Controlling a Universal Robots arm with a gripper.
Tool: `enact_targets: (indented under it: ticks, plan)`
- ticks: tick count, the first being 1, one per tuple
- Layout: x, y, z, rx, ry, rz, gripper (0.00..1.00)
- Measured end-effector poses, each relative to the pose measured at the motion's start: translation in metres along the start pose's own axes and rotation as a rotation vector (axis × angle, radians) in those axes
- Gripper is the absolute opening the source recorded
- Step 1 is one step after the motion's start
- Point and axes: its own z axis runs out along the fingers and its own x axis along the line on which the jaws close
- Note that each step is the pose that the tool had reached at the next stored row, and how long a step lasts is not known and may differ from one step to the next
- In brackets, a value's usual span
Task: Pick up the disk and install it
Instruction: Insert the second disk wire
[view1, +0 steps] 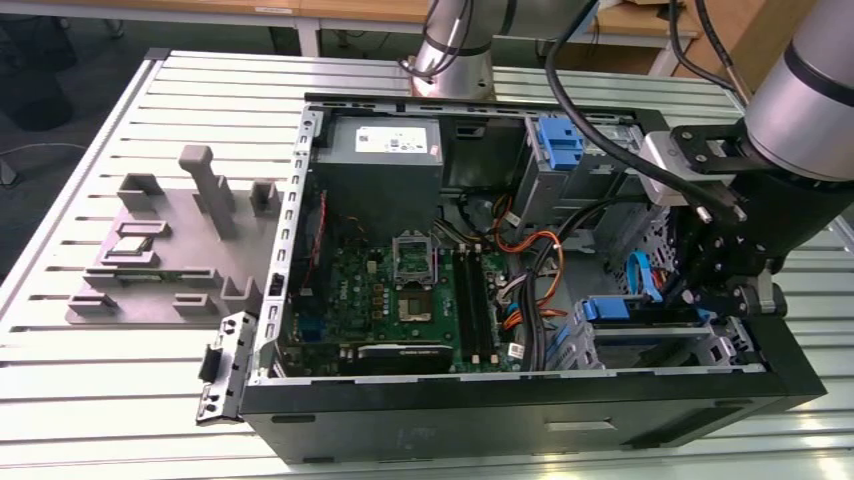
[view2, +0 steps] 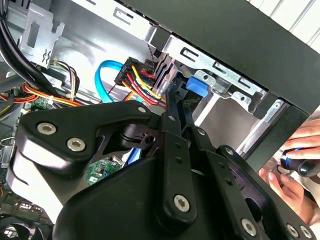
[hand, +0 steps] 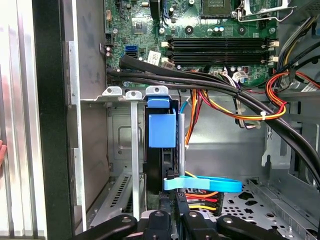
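Blue plastic frames the disk (hand: 162, 131), which stands on edge in the metal drive cage (hand: 131, 150) at the near right corner of the open computer case (view1: 534, 420), by the exterior view. In that view the disk's blue bracket (view1: 625, 309) shows at the top of the cage. In the first wrist view a flat blue cable (hand: 202, 184) and red, yellow and orange wires run to the disk's end next to the gripper (hand: 178, 200). The gripper's thin black jaws are nearly closed and reach to that end of the disk; whether they actually grip it I cannot tell. In the second wrist view the gripper (view2: 172, 95) points at the blue bracket (view2: 197, 84) and a bundle of coloured wires. The green motherboard (view1: 387, 300) lies in the middle of the case. A person's hand (view2: 295, 172) holds a small object just outside the case wall. The case rests on a ribbed metal worktop (view1: 120, 400), with a grey fixture (view1: 174, 250) to its left.
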Motion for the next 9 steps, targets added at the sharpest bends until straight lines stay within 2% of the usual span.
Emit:
enact_targets:
  ticks: [3, 4, 5, 9]
  plan:
    - [0.0000, 0.0001, 0.0011, 0.0000, -0.0018, 0.000, 0.17]
    - [0.0000, 0.0001, 0.0006, 0.0000, -0.0009, 0.000, 0.24]
    - [0.0000, 0.0000, 0.0000, 0.0000, -0.0001, 0.000, 0.24]
    - [0.0000, -0.0007, -0.0077, 0.0001, -0.0003, 0.000, 0.24]
